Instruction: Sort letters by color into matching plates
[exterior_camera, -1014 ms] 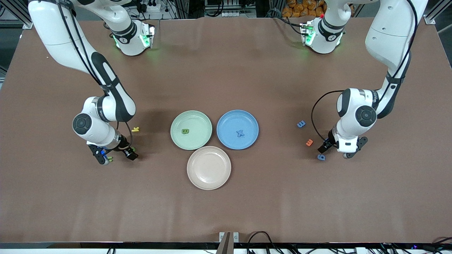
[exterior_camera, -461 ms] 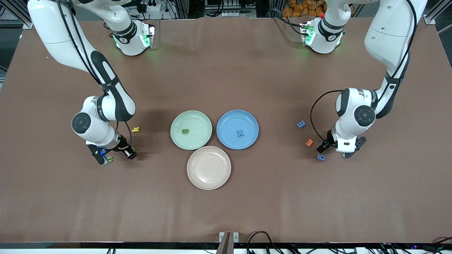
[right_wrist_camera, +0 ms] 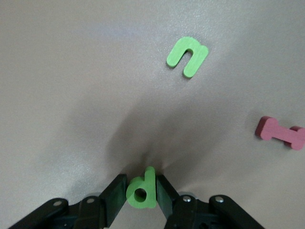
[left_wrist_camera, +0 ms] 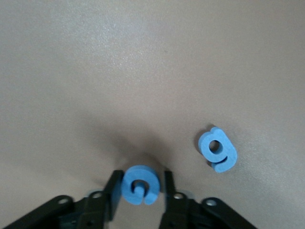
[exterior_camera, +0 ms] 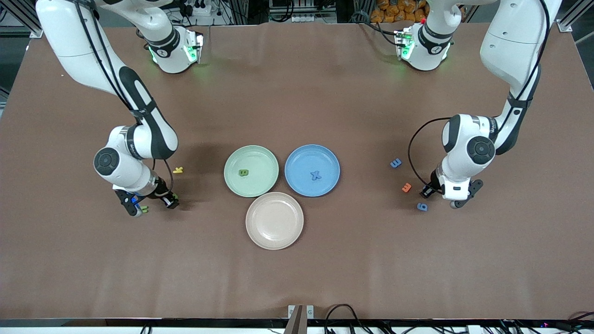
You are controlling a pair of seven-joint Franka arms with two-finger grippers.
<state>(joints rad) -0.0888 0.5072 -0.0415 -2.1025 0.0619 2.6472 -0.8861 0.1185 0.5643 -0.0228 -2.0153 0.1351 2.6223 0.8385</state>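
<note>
Gripping: left gripper (left_wrist_camera: 139, 187) clamps a blue letter (left_wrist_camera: 139, 185) beside the blue 9 (left_wrist_camera: 218, 149); right gripper (right_wrist_camera: 141, 192) clamps a green letter (right_wrist_camera: 142, 189) near the green n (right_wrist_camera: 187, 56).

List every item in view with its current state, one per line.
left gripper: shut on a blue G piece.
right gripper: shut on a green d piece.
blue 9: flat on table.
green n: flat on table.
pink piece: flat on table.
green plate: holds one green letter.
blue plate: holds blue X.
beige plate: empty.
</note>
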